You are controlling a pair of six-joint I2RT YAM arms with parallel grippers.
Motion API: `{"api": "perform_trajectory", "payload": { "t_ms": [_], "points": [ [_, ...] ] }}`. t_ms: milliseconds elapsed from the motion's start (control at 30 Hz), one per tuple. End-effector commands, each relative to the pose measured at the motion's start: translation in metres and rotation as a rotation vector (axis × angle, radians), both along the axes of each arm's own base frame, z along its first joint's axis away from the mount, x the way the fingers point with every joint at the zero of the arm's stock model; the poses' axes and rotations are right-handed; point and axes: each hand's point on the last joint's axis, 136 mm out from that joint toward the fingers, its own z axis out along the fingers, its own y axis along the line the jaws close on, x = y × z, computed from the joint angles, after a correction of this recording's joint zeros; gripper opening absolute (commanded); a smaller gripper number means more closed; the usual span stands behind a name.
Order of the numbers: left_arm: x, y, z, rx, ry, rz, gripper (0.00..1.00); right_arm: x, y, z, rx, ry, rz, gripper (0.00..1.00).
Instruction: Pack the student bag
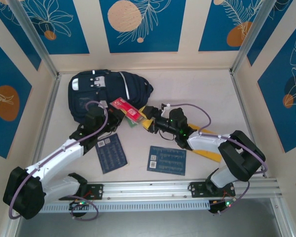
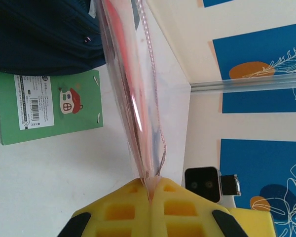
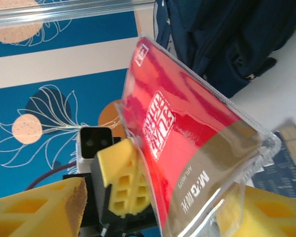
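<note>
The student bag (image 1: 103, 89) lies flat at the far left of the bench (image 1: 202, 94), close to the back wall. It is dark blue and it is the biggest thing here.

My left claw (image 2: 150, 193) is clenched on a clear pouch (image 3: 187, 148). The two yellow fingers (image 2: 123, 210) are squeezed together, with the thin edge of the pouch pinched between them. The pouch has a red card with white letters inside it. It is up in the air, just near the bag's near side, and it is tilted.

My right claw (image 1: 147, 119) is at the other end of the pouch, to the right of my left claw. Its yellow fingers are spread wide apart, one on each side of the pouch. The left finger is clear of the pouch. I cannot tell if the right finger touches its corner. So this claw is released and is not squeezing anything.

A green notebook (image 2: 52, 106) with a little house picture and a white label lies on the bench right under the pouch. Its far edge is tucked under the bag.

Two dark blue booklets lie flat on the near part of the bench, one on the left (image 1: 111, 152) and one in the middle (image 1: 166, 159). A flat yellow thing (image 1: 209, 154) lies under my right arm.
</note>
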Motion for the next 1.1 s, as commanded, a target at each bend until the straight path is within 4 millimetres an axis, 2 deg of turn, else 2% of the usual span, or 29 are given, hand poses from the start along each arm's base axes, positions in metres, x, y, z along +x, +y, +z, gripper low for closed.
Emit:
{"api": "perform_trajectory", "payload": {
  "t_ms": [0,133,267,300,333,433,500,567,700,800,933,1067],
  "points": [
    [-0.001,-0.004,0.015,-0.033,-0.048,0.006,0.0,0.01,0.01,0.021,0.051,-0.046,-0.016,0.61],
    [-0.003,-0.006,0.014,-0.029,-0.048,0.0,0.0,0.017,0.013,0.02,0.061,-0.032,-0.036,0.41],
    [-0.005,-0.006,0.01,-0.012,-0.037,-0.004,0.0,0.019,0.009,0.013,0.035,-0.021,-0.058,0.04],
    [-0.005,-0.005,0.009,0.0,-0.031,-0.006,0.0,0.019,0.006,0.01,0.018,-0.021,-0.066,0.0],
    [-0.005,-0.005,0.006,0.015,-0.025,-0.011,0.0,0.019,0.001,0.008,0.004,-0.018,-0.078,0.0],
    [-0.005,-0.005,0.0,0.091,-0.009,-0.036,0.36,0.017,-0.02,-0.003,-0.076,-0.019,-0.114,0.0],
    [-0.003,-0.004,-0.003,0.188,0.009,-0.064,0.61,0.014,-0.045,-0.014,-0.175,0.004,-0.145,0.0],
    [0.005,-0.008,0.001,0.293,-0.002,-0.122,0.73,0.009,-0.069,-0.017,-0.274,-0.03,-0.168,0.0],
    [0.031,-0.021,0.007,0.506,0.003,-0.272,0.79,-0.009,-0.118,-0.019,-0.407,-0.102,-0.249,0.0],
    [0.058,-0.022,0.008,0.639,0.013,-0.305,0.79,-0.023,-0.153,-0.022,-0.477,-0.123,-0.311,0.0],
    [0.1,-0.008,0.002,0.728,0.04,-0.27,0.78,-0.039,-0.182,-0.025,-0.509,-0.144,-0.349,0.0],
    [0.144,0.01,-0.006,0.684,0.08,-0.235,0.71,-0.051,-0.2,-0.028,-0.511,-0.134,-0.347,0.0]
  ]
}}
